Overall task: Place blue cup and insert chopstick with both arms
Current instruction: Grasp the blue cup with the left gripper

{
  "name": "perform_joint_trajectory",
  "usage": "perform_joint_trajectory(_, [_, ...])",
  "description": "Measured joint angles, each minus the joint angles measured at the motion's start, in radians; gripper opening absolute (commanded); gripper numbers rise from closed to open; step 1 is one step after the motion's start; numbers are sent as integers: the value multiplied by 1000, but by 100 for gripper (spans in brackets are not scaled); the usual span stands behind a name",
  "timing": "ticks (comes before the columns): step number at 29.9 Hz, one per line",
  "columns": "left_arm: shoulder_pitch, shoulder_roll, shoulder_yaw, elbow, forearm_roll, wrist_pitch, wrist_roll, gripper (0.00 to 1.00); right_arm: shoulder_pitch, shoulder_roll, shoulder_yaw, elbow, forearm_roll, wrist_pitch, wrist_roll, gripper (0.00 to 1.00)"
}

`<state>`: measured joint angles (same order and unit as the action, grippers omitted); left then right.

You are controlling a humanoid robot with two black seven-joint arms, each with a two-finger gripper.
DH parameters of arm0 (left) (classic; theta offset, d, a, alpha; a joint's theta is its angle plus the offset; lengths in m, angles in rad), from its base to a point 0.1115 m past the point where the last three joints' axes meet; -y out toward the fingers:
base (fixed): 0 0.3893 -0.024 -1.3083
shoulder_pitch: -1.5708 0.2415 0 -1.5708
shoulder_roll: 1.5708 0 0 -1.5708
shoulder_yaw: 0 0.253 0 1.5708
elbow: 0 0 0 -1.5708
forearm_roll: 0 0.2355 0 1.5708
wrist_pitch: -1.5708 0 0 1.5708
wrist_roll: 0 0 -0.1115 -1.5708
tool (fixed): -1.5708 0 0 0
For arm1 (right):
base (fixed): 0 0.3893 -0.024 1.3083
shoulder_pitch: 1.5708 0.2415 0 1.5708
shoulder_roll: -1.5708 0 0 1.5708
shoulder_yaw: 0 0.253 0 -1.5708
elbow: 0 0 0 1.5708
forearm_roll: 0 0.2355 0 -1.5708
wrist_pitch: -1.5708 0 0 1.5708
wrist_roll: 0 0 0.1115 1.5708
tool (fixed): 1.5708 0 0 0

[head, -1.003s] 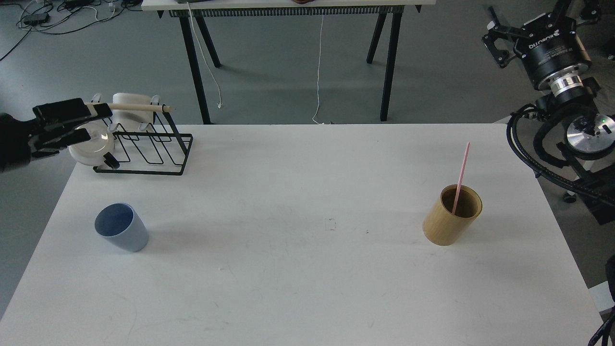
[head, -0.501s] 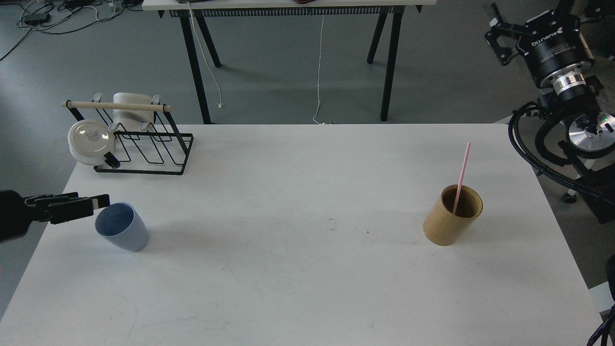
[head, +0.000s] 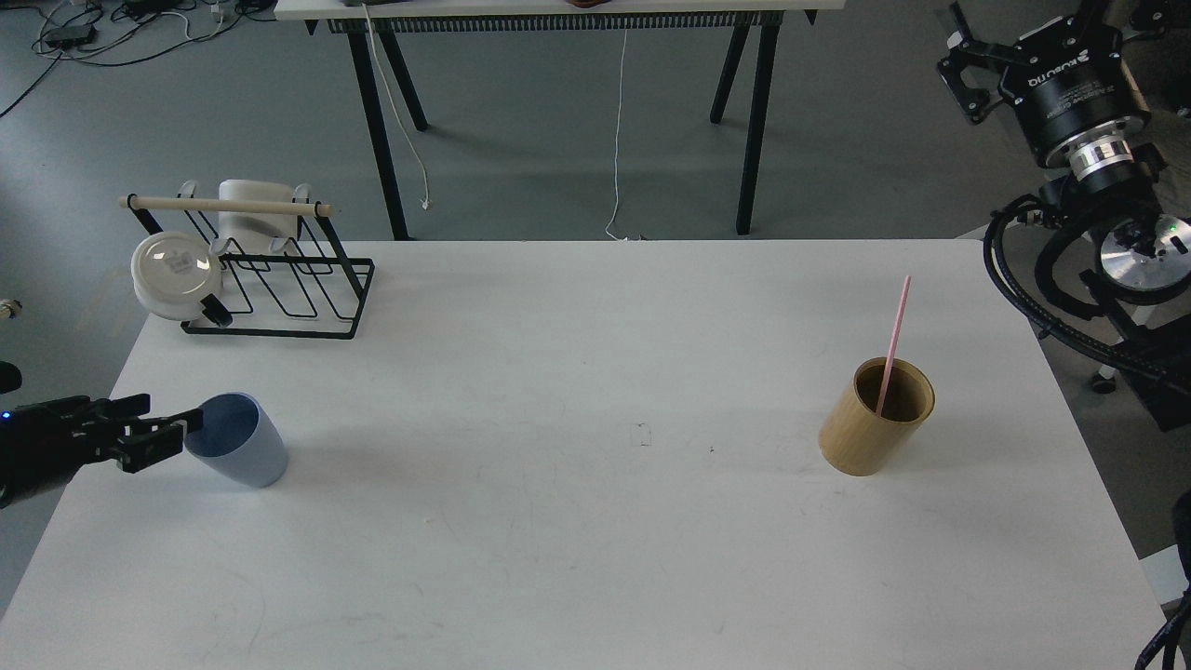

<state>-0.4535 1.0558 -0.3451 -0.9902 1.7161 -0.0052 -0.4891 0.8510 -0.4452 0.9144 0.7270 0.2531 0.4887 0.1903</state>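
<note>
Lower than half a second ago, the left black two-finger gripper [head: 153,430] now sits at the level of the cup's rim, whereas a full second back it hung up by the wire rack; nothing else on the table has shifted.

Largest is the white rectangular table [head: 595,540], filling most of the view. At 2 o'clock, off the table's far right corner, the right black arm rises with its silver ring, and its right black gripper [head: 986,56] points away at the top edge; its fingers are seen too poorly to tell whether they are apart or together, and it holds nothing that can be seen. At 10 o'clock stands the black wire dish rack [head: 279,288] with a pale wooden rod [head: 228,206] across its top and a round white lidded bowl [head: 177,276] leaning at its left end.

At 3 o'clock stands the tan bamboo-coloured cylindrical holder [head: 876,417], upright, with the long thin pink chopstick [head: 895,330] leaning inside it, tip up.

At 9 o'clock stands the small pale blue plastic cup [head: 237,453], upright. The left gripper's fingers are slightly parted, one above the other, their tips touching or just beside the cup's left rim; whether they grip it cannot be told.
</note>
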Motion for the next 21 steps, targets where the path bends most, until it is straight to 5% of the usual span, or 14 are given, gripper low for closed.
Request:
perform_joint_trajectory(4, [-5,-12,-1,1,0,1,0,54,0,-2,0,-1,0,0,0,100])
perform_joint_trajectory(11, [-9,-45,-1,1,2,0,0,49,-1,-3,0,-1,0,0,0,100])
perform_joint_trajectory(15, [-8,-55,0,2,2,-1,0,22,-1,-3,0,-1,0,0,0,100])
perform_joint_trajectory(21, [-1,-55,2,2,2,-7,0,12,-1,-3,0,-1,0,0,1,100])
